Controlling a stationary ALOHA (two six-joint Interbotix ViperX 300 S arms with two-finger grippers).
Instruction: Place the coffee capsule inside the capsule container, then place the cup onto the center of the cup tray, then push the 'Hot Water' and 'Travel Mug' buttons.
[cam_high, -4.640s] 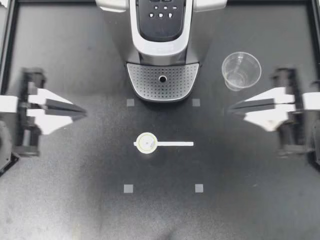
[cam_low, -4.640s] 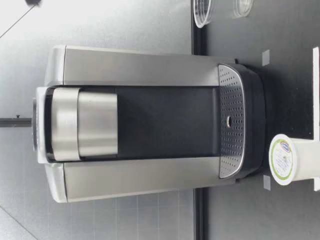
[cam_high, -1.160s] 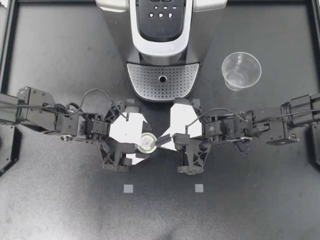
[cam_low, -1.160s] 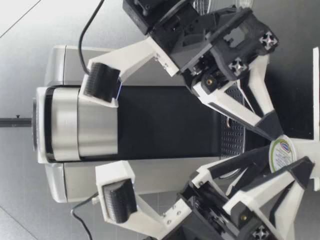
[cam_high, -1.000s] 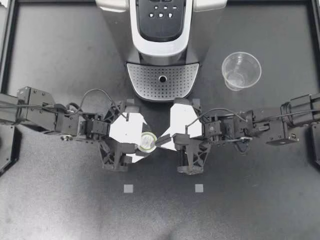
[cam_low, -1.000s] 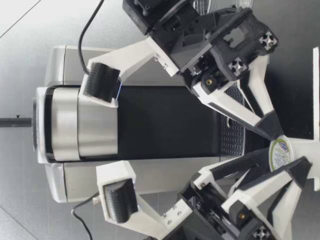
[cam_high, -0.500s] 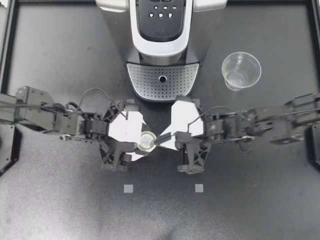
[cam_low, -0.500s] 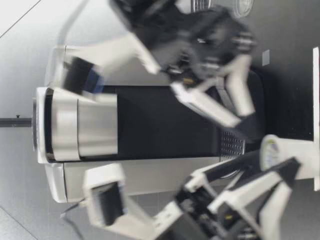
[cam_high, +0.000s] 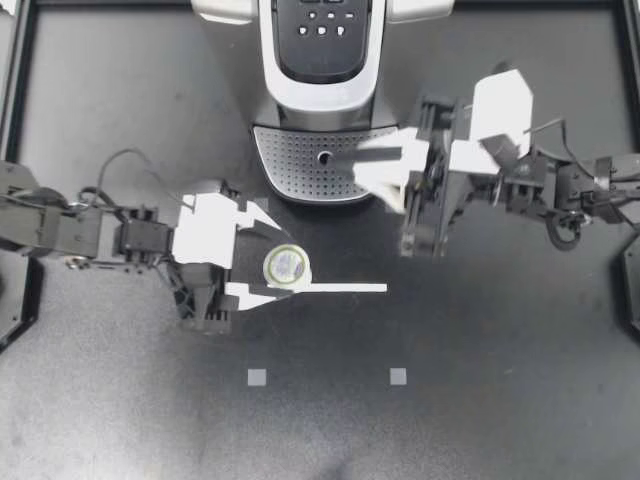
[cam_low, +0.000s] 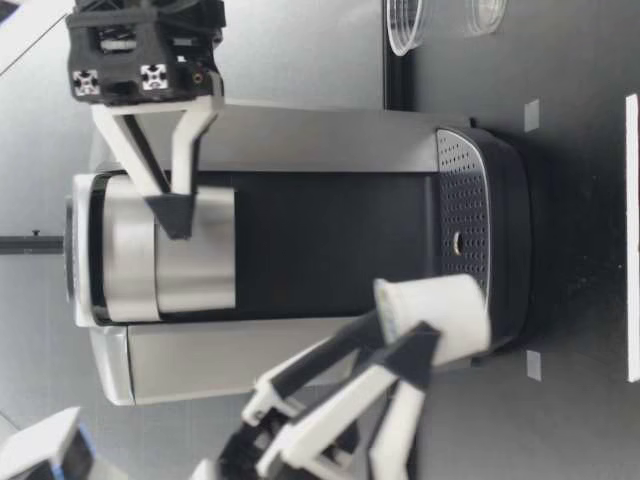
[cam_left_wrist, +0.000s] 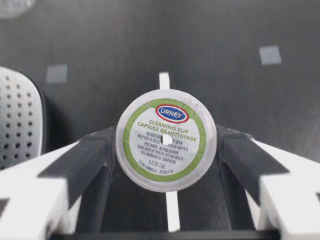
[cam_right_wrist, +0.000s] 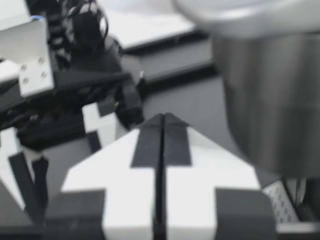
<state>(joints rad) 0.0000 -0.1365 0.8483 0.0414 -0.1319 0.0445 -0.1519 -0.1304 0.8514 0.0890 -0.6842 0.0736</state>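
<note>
My left gripper (cam_high: 275, 268) is shut on the white coffee capsule (cam_high: 288, 268), whose green-ringed foil lid faces up. In the left wrist view the capsule (cam_left_wrist: 166, 140) sits between both fingers, touching each. The low view shows the capsule (cam_low: 435, 310) held off the table beside the cup tray (cam_low: 462, 240). My right gripper (cam_high: 340, 158) is shut with nothing in it, raised over the cup tray (cam_high: 300, 165). Its tip (cam_low: 178, 225) hangs by the machine's silver lid handle (cam_low: 190, 250). The clear cup (cam_low: 405, 25) stands upright farther back; my right arm hides it from above.
The coffee machine (cam_high: 320, 60) stands at the back middle with its buttons (cam_high: 322, 25) on top. A white tape strip (cam_high: 345, 288) and grey square markers (cam_high: 257, 377) (cam_high: 398, 376) lie on the black table. My left arm (cam_right_wrist: 75, 75) shows ahead of my right gripper.
My left gripper has lifted the capsule off the tape strip and drawn back to the left. My right gripper has let go of contact there, risen and swung toward the machine's top.
</note>
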